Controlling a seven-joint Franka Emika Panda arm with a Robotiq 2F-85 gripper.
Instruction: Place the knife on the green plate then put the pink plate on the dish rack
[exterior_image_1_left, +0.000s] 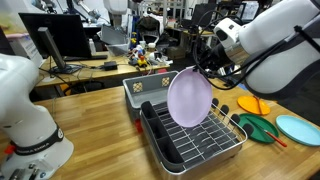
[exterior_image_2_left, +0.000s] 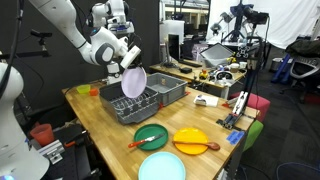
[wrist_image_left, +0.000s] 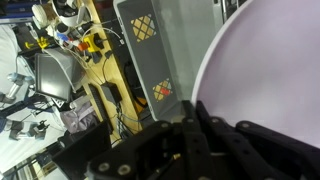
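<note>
My gripper (exterior_image_1_left: 212, 70) is shut on the rim of the pink plate (exterior_image_1_left: 190, 97) and holds it on edge, tilted, just above the dish rack (exterior_image_1_left: 205, 150). Both exterior views show this: gripper (exterior_image_2_left: 125, 63), pink plate (exterior_image_2_left: 133, 82), dish rack (exterior_image_2_left: 128, 110). In the wrist view the pink plate (wrist_image_left: 265, 70) fills the right side, with the jaws (wrist_image_left: 195, 115) closed on its edge. The red-orange knife (exterior_image_2_left: 148, 140) lies on the green plate (exterior_image_2_left: 152, 135); the green plate (exterior_image_1_left: 258, 128) sits right of the rack.
A grey plastic tub (exterior_image_1_left: 150, 90) stands behind the rack and shows in the wrist view (wrist_image_left: 160, 60). An orange plate (exterior_image_2_left: 190, 141) and a turquoise plate (exterior_image_2_left: 162, 167) lie beside the green plate. A white robot base (exterior_image_1_left: 30, 125) stands on the wooden table.
</note>
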